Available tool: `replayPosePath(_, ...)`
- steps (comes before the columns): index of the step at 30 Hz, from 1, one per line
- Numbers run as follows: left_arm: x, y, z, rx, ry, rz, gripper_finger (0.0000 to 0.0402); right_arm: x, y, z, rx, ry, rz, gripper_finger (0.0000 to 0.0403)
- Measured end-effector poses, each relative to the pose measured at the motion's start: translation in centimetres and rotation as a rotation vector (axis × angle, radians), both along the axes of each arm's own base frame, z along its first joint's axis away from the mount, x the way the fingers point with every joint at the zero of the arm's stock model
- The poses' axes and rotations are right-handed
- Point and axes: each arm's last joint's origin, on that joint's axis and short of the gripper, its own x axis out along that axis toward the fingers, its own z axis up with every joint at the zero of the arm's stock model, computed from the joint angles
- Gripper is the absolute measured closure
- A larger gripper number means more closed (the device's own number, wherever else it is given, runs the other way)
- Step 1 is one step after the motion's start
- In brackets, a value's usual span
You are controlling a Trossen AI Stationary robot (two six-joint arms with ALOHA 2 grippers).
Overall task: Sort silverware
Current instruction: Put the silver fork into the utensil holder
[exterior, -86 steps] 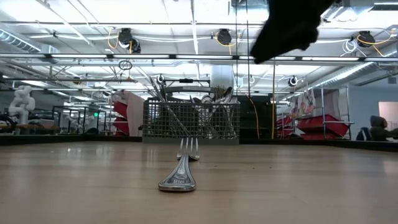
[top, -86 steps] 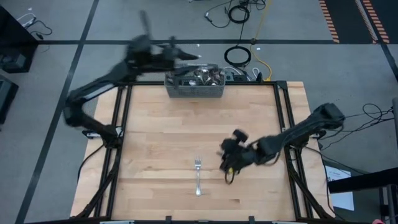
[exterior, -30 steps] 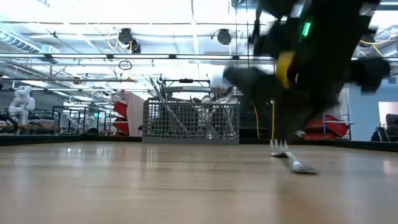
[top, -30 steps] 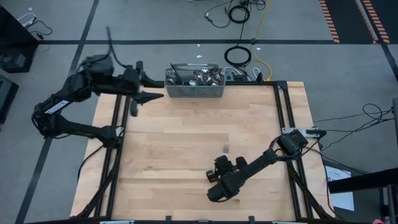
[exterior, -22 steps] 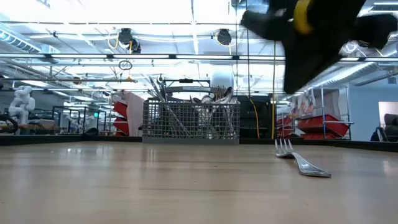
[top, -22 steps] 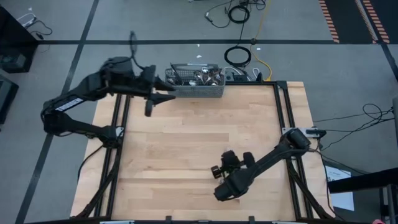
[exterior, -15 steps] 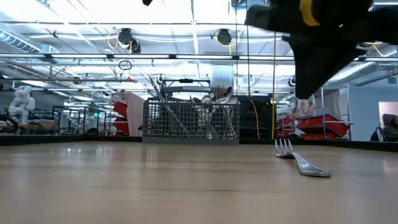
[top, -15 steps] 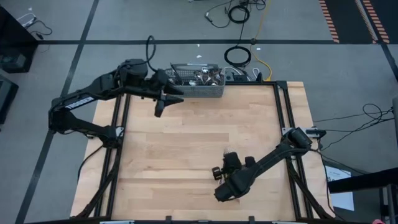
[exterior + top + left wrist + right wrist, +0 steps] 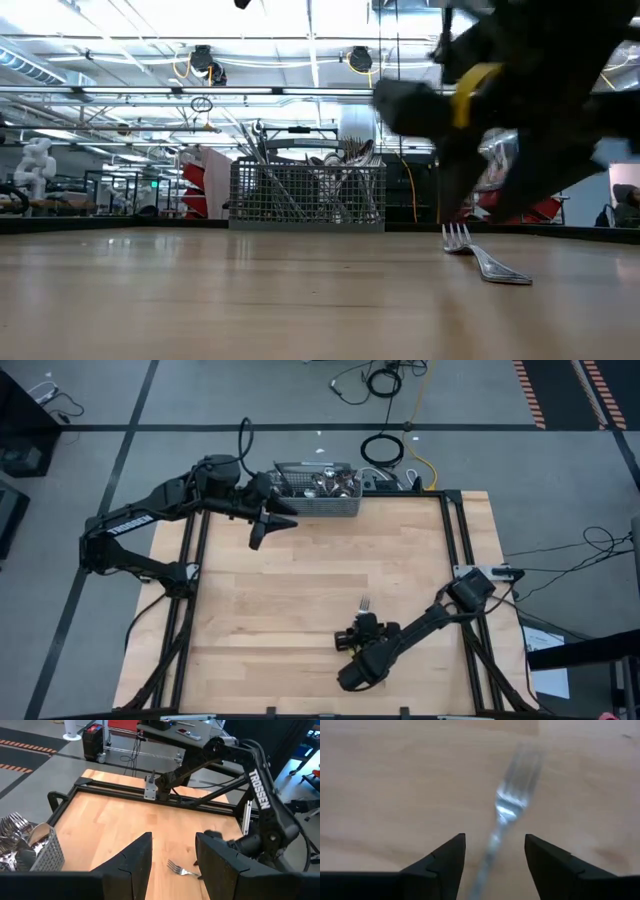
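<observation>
One fork (image 9: 484, 258) lies flat on the table (image 9: 270, 600), in its near right part, and the right gripper (image 9: 495, 865) hangs just above the fork's handle with its fingers spread, holding nothing. The other silverware (image 9: 322, 482) stands in the wire basket (image 9: 312, 503) at the far edge of the table. The left gripper (image 9: 173, 865) waits in the air near this basket, with its fingers also spread and empty. The fork looks light, stiff and smooth, so it may slip. I think the narrow neck is the best place to hold it, although the right wrist view is blurred there.
</observation>
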Motion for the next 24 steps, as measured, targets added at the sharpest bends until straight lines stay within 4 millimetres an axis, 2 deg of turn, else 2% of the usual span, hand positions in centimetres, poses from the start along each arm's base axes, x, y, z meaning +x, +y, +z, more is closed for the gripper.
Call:
replayPosePath(4,0.0,0.0,0.0,0.001,0.001,0.003,0.0242,1.0,-0.6,-1.9,0.005,0.001,-0.025,0.0206)
replayPosePath(10,0.0,0.0,0.0,0.004,0.002,0.011,0.0242,1.5,0.0,-5.0,0.002,0.007,-0.02,0.0228)
replayPosePath(13,0.0,0.0,0.0,0.004,0.003,0.012,0.0242,1.7,0.0,-5.2,0.016,0.013,-0.006,0.0272)
replayPosePath(16,0.0,0.0,0.0,0.004,0.004,0.014,0.0242,1.7,-0.1,-4.9,0.025,0.024,0.005,0.0366)
replayPosePath(17,0.0,0.0,0.0,0.004,0.003,0.014,0.0242,1.7,-0.1,-4.9,0.025,0.035,0.017,0.0383)
replayPosePath(21,0.0,0.0,0.0,0.005,0.003,0.014,0.0242,1.8,-0.1,-4.7,0.033,0.042,0.029,0.0396)
replayPosePath(24,0.0,0.1,0.0,0.006,0.002,0.016,0.0242,2.1,0.0,-3.5,0.015,0.029,0.056,0.0398)
